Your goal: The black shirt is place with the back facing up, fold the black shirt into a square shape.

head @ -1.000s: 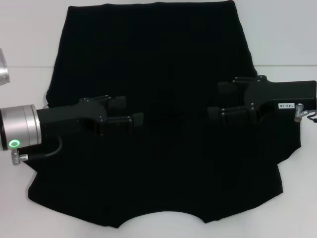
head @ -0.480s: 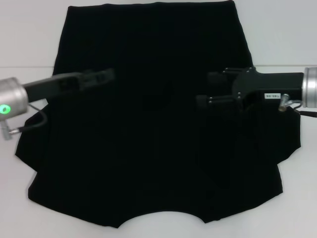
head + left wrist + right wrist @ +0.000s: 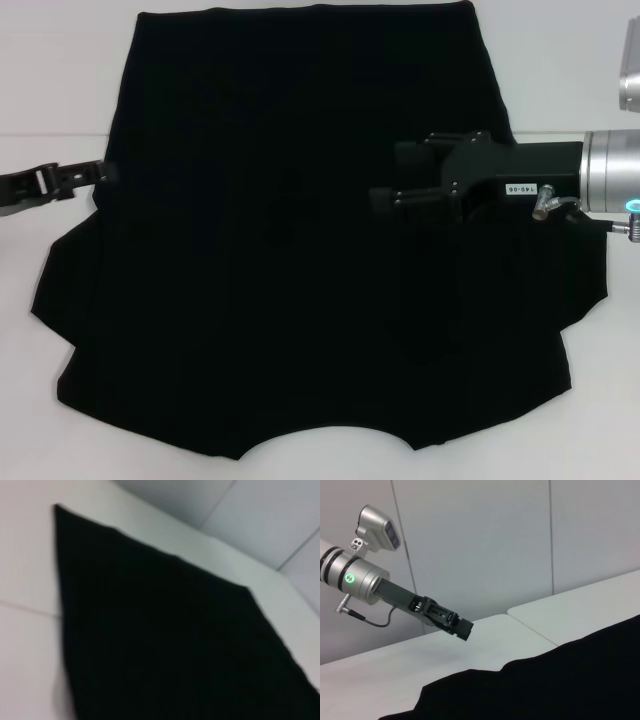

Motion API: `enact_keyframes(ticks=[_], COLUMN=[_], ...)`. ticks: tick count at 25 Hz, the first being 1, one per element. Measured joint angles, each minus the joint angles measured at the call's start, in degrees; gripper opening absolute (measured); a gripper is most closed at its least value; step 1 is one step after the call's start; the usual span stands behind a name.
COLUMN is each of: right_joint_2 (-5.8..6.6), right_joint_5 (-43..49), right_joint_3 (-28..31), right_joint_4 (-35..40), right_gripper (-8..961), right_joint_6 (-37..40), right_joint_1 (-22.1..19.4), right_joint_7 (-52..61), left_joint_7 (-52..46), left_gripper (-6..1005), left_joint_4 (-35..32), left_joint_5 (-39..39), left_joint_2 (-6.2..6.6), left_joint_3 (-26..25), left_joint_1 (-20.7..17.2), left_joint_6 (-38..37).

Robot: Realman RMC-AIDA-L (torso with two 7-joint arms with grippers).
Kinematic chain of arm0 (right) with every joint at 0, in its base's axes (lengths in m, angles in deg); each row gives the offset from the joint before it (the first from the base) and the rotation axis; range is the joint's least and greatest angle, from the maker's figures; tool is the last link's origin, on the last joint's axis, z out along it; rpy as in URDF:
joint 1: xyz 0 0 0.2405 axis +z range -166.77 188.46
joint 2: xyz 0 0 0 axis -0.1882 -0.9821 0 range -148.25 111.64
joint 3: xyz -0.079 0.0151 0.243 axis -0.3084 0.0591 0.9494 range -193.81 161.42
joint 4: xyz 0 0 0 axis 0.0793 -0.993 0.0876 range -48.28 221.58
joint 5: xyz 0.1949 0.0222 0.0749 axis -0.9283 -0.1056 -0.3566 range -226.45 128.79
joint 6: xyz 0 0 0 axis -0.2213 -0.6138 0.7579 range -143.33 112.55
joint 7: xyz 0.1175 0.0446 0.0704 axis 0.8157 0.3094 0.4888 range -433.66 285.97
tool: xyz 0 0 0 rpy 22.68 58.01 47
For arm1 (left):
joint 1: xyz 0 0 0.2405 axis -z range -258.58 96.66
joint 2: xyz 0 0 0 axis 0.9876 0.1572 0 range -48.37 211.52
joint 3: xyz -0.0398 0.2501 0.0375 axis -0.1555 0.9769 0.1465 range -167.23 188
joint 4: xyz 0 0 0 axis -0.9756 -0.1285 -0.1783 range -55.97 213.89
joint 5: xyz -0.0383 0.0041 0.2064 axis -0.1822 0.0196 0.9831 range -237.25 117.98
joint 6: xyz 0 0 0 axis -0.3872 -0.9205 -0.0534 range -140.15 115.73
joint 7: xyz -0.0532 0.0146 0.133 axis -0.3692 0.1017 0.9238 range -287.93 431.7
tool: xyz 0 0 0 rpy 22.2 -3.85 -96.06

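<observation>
— Pincer states? Right pincer (image 3: 388, 175) is seen parted and empty above the black shirt (image 3: 300, 260); left pincer (image 3: 80, 172), at the shirt's left edge: empty too, but whether parted cannot be told.
— Risk? Spread flat on the counter (image 3: 60, 80), a single layer could be missed or bunched.

Smooth white tabletop (image 3: 60, 80) carries everything; thin seam line crosses it side to side, visible both sides of garment. Large plain matte-black short-sleeved fabric T-shirt (image 3: 290, 300) lies flat directly on it, spread wide, covering most of surface. Straight hem at far edge, curved neckline at near edge, sleeves angled out to both sides. White surface shows bare along left, right and far margins. Fabric mostly smooth, faint lengthwise crease right of centre.
</observation>
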Motion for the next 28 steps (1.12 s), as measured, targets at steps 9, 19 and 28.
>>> enact_keyframes(ticks=[9,19,28], right_joint_2=[-0.06,0.42,0.55], right_joint_5=[0.7,0.6,0.4], right_joint_3=[-0.8,-1.8,-1.8], right_joint_4=[0.0,0.0,0.0], right_gripper=[865,837,815], right_joint_6=[1.3,0.8,0.3], right_joint_1=[1.2,1.5,1.7], right_joint_7=[0.3,0.9,0.5], left_joint_7=[-11.6,-14.7,-16.7], left_gripper=[876,875,876], left_joint_4=[-4.6,-5.7,-5.0], left_joint_5=[14.8,22.5,26.3], left_joint_2=[0.87,1.17,0.37], left_joint_3=[0.2,0.8,5.6], left_joint_1=[1.4,2.4,2.6], left_joint_6=[-2.0,-6.0,-4.6])
